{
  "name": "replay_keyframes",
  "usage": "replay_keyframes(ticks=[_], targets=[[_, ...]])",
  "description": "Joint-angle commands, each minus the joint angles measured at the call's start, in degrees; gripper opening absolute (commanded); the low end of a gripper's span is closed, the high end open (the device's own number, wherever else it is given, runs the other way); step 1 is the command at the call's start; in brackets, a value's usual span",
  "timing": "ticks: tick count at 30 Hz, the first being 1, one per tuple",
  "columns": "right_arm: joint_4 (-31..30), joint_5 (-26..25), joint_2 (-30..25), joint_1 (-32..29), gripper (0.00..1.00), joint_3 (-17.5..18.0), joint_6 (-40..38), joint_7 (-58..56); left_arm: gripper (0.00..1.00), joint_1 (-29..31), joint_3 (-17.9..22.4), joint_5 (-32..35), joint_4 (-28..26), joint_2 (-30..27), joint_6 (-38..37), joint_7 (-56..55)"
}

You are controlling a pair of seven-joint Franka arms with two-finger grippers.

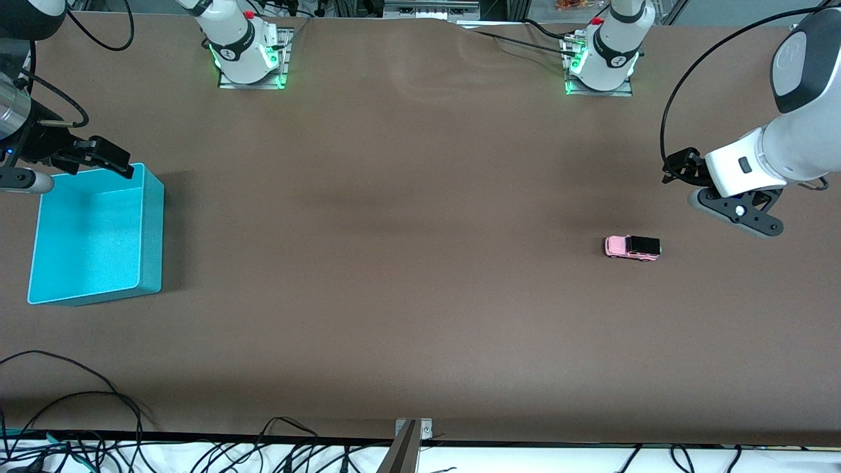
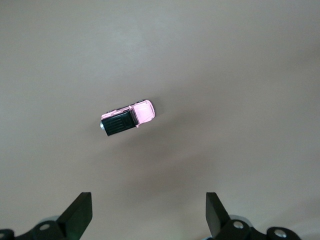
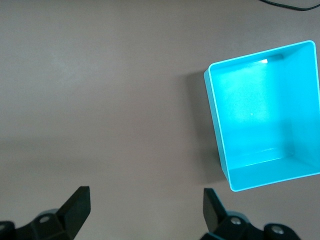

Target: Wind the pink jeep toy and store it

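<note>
Pink jeep toy (image 1: pixel 633 247) sits on the table (image 1: pixel 407 276) twd the left arm's end, long axis running along the table's length. Left gripper (image 2: pixel 149 212) hovers up beside it w/ fingers spread, empty, so it's the nearer arm. Right gripper (image 3: pixel 145 210) also spread, waits by the turquoise bin (image 1: pixel 152 223), well apart from the jeep

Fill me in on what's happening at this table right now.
Nothing is held. The pink jeep toy sits on its wheels on the brown table toward the left arm's end. The left gripper hangs over the table near the jeep, open. The right gripper hangs open by the empty turquoise bin at the right arm's end. Winding and storing are not yet started.
</note>
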Motion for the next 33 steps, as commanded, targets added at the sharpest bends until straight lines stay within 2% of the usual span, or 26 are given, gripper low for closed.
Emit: replay_keyframes(ticks=[1,8,16,25,33], targets=[[0.9,0.3,-0.1,-0.1,1.0,0.1,-0.8,-0.4,1.0,1.3,0.1,0.8,1.6,1.6,-1.0,12.4],[0.9,0.3,-0.1,-0.1,1.0,0.1,-0.8,-0.4,1.0,2.1,0.0,0.8,1.1,2.6,-0.6,24.2],[0.9,0.3,-0.1,-0.1,1.0,0.1,-0.8,-0.4,1.0,3.2,0.1,1.1,-2.8,3.1,3.9,40.0],[1.0,0.3,0.0,-0.1,1.0,0.1,-0.8,-0.4,1.0,3.4,0.1,3.1,-9.6,3.3,12.6,50.9],[0.9,0.3,0.0,-0.1,1.0,0.0,-0.8,-0.5,1.0,3.6,0.0,4.6,-19.5,3.5,23.9,54.8]])
